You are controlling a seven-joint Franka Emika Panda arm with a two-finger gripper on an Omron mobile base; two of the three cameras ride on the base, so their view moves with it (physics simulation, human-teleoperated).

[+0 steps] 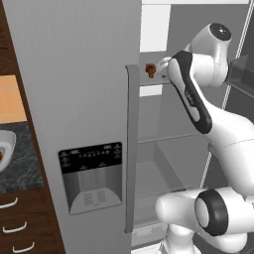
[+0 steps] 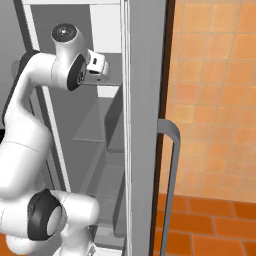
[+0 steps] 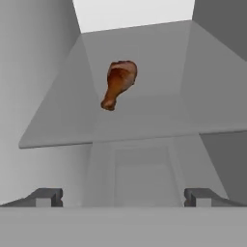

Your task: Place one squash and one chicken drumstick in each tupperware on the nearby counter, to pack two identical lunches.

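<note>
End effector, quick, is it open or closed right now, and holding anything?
End effector: open, holding nothing; the chicken drumstick lies ahead on the fridge shelf.

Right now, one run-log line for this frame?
phase: reach into fridge | gripper: open, empty | target: glossy orange-brown chicken drumstick on grey fridge shelf, ahead of fingertips, untouched | contact: none

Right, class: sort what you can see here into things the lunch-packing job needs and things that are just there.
Job:
- chicken drumstick on fridge shelf
- tupperware on counter
- open pincer

Just there:
- fridge door handle
- water dispenser
- drawers
</note>
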